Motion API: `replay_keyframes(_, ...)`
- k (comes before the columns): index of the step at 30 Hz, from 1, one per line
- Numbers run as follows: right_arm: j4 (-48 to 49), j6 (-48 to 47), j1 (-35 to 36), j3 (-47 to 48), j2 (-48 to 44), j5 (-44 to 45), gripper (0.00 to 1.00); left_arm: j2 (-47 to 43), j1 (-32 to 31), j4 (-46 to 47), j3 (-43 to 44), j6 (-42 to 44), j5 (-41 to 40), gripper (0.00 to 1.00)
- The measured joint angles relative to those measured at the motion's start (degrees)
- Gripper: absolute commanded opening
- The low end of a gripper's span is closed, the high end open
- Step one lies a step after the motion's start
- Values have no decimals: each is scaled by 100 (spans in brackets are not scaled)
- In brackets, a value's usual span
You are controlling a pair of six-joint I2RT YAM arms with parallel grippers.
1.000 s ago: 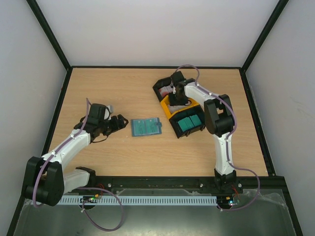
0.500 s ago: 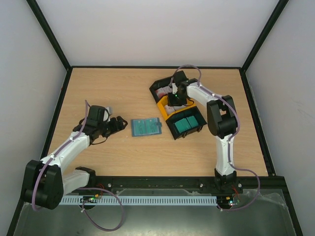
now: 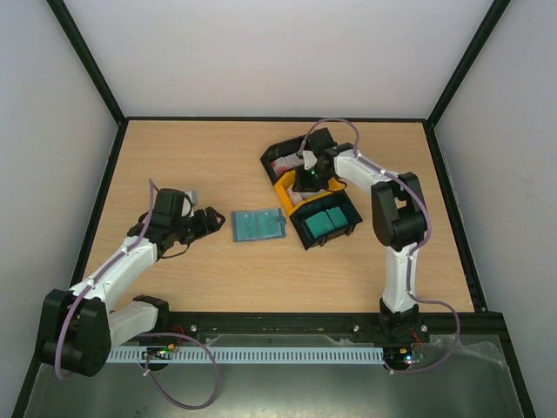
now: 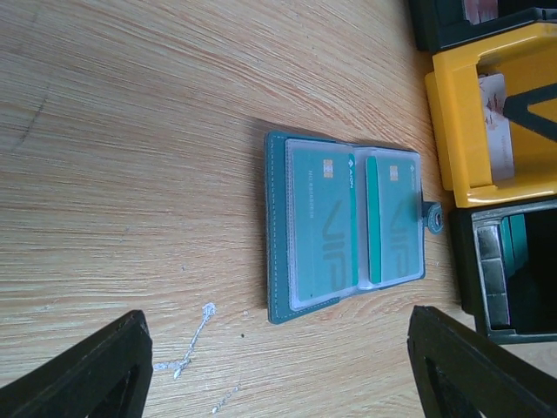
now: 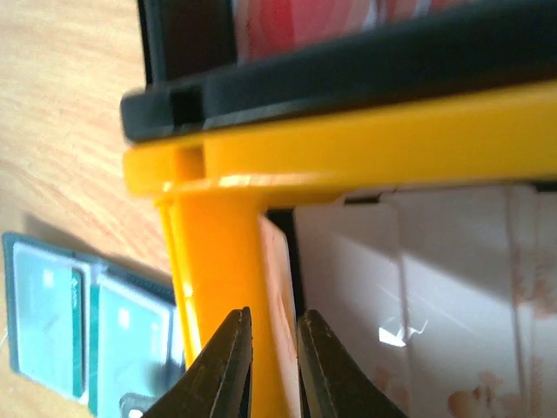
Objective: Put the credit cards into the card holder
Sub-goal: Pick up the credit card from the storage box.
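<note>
The card holder (image 3: 258,225) (image 4: 348,226) lies open on the table, with teal cards behind its clear pockets. My left gripper (image 3: 209,219) (image 4: 274,348) hovers just left of it, open and holding nothing. My right gripper (image 3: 306,178) (image 5: 272,322) reaches into the yellow bin (image 3: 283,187) (image 5: 348,148). Its jaws are nearly together around a pale credit card (image 5: 278,287) that stands on edge against the bin's left wall. More pale cards (image 5: 435,287) lie flat in that bin. The near black bin holds teal cards (image 3: 324,219). Red-and-white cards (image 5: 305,22) sit in the far one.
Three bins sit in a touching row right of centre: a far black bin (image 3: 287,152), the yellow one, and a near black bin (image 3: 348,222). The card holder's corner (image 5: 52,313) lies close to the yellow bin's left wall. Black frame rails edge the table.
My right gripper has partly closed around the upright pale card and shifted left. The row of bins slid and turned a little toward the card holder. The left arm barely moved.
</note>
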Motion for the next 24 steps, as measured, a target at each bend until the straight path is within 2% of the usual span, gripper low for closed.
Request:
replay_keyframes(7, 0, -111, 142, -299, -153, -286, 18, -37, 0, 4, -22, 2, 0, 81)
replay_keyframes(11, 11, -166, 254, -310, -155, -293, 23, -48, 7, 9, -39, 4, -2, 81)
replay_keyframes(15, 4, -184, 339, -295, -155, -181, 23, -50, 11, 9, -42, 4, -2, 81)
replay_keyframes(17, -61, -177, 393, -249, -153, -48, 20, -48, 11, 9, -42, 7, 0, 81)
replay_keyframes(22, -125, -72, 525, -192, -153, 289, 5, -50, 15, 9, -44, 42, 0, 81)
replay_keyframes(24, -125, -20, 549, -186, -153, 404, 2, -50, 24, 9, -44, 46, -2, 81)
